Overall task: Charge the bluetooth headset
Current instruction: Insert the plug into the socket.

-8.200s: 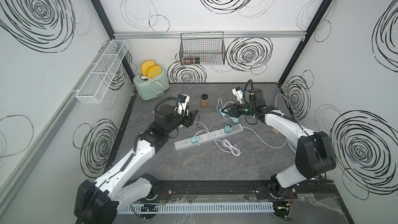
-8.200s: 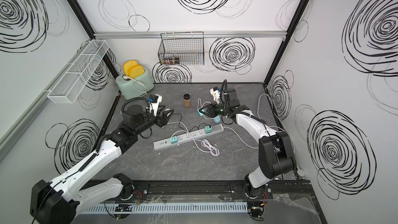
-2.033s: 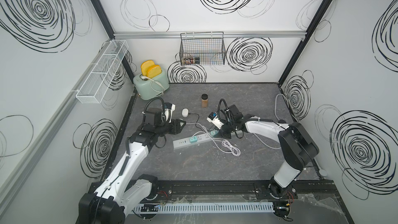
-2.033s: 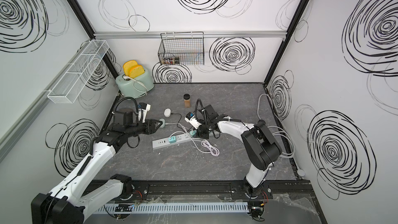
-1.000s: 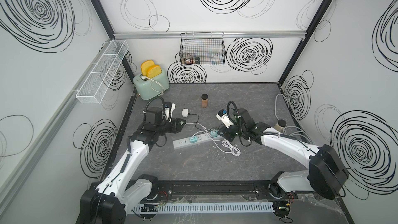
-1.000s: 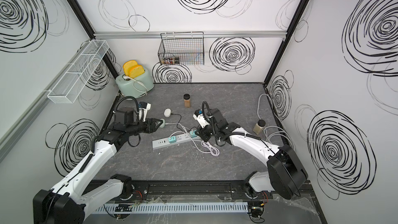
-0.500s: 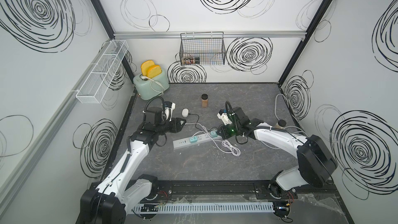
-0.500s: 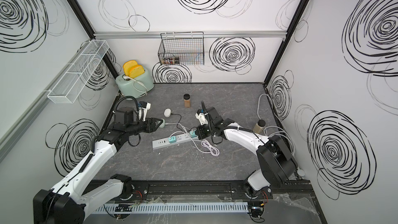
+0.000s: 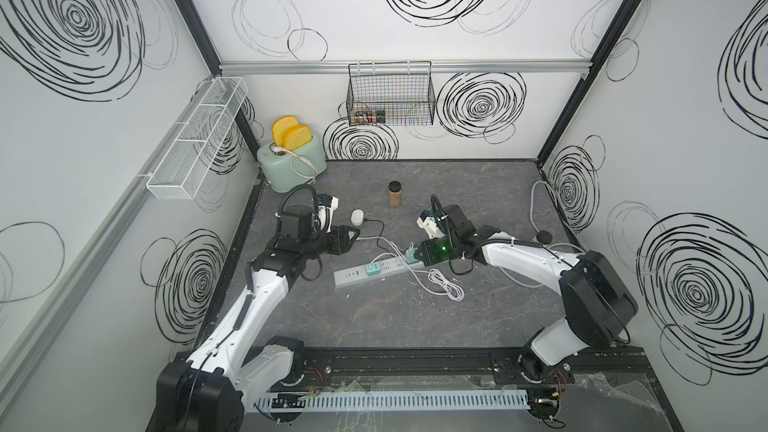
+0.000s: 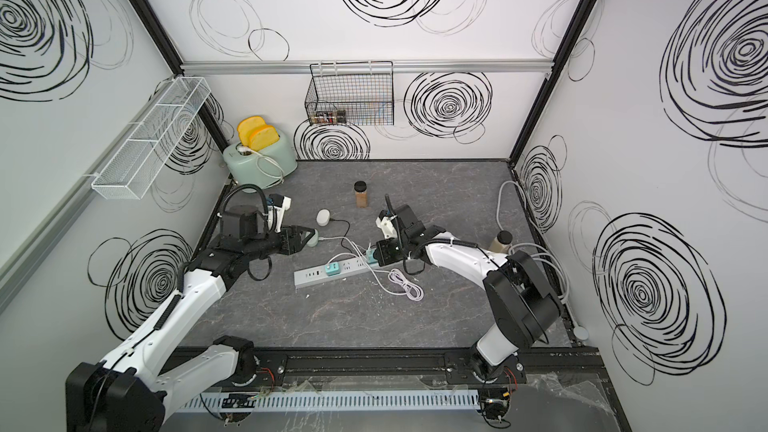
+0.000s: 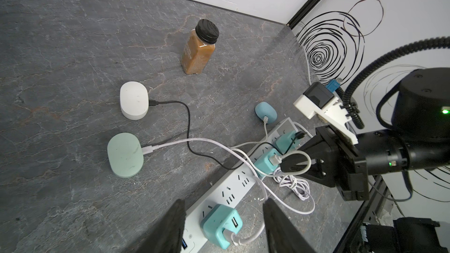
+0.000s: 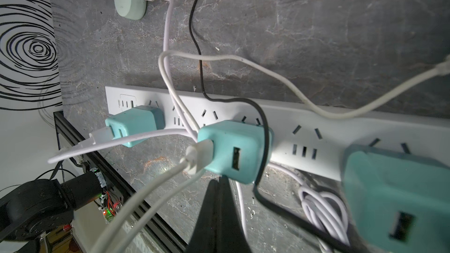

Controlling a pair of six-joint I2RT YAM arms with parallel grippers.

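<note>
- The right pincer (image 11: 283, 165) is closed on nothing. Its tips lie just beside the middle adapter (image 12: 231, 149) on the power strip (image 9: 353, 280). A white lead (image 11: 304, 166) is looped loosely over them and is not gripped.
- With 12 o'clock taken toward the back wall in both top views, the left pincer (image 9: 355, 236) is found at 9 o'clock of the right one. It is open and empty, poised over the left end of the strip.
- The white case (image 9: 357, 216), judged to hold the headset, lies flat on the tabletop (image 9: 415, 317). It is at about 10 o'clock from the right pincer, well apart, and is touched by neither pincer.
- Its long axis runs roughly from 12 to 6 o'clock. Its socket side is turned to 3 o'clock, where the black lead (image 11: 187, 127) is already plugged in.
- That lead is carried toward 4 o'clock to the strip, which lies from 8 to 2 o'clock. It ends in a dark plug at the far adapter (image 11: 286, 141); whether the plug is fully seated cannot be told.
- The step in hand is judged to be the power end of the connection, with little of the task left.
- If the plug is not home, a straight push along its axis is called for, with the strip kept from sliding. Otherwise the pincer should be lifted clear without dragging the looped white lead.
</note>
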